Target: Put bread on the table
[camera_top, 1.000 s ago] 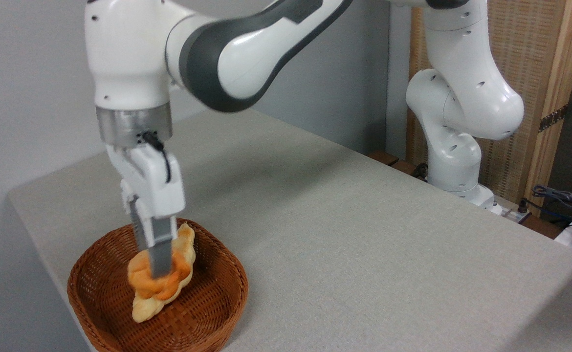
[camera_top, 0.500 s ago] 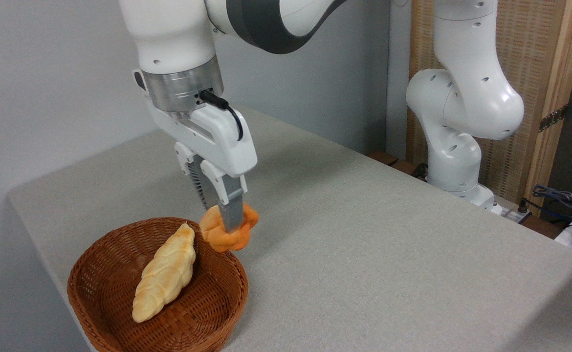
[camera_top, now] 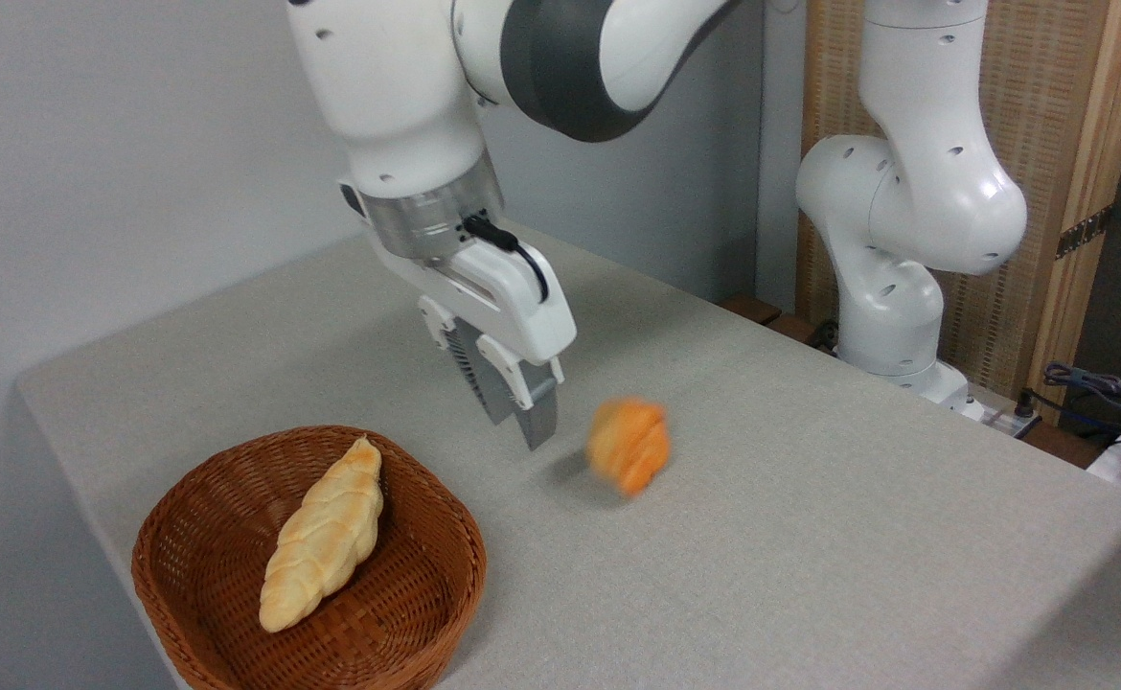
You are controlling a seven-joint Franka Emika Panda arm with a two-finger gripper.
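Observation:
The bread, a small orange-brown knotted bun, shows blurred by motion on or just above the grey-beige table, tipped on its side, with its shadow to its lower left. My gripper hangs a short way to the bun's left, above the table, tilted, open, with nothing between its fingers. Gripper and bun are apart.
A brown wicker basket sits at the table's front left corner and holds a long pale braided loaf. The arm's white base stands at the far right edge, with cables beyond it. A wall runs behind the table.
The gripper carried the bun up out of the basket and rightward over the table, then let it go. The bun now moves free to the gripper's right. The loaf stays in the basket.

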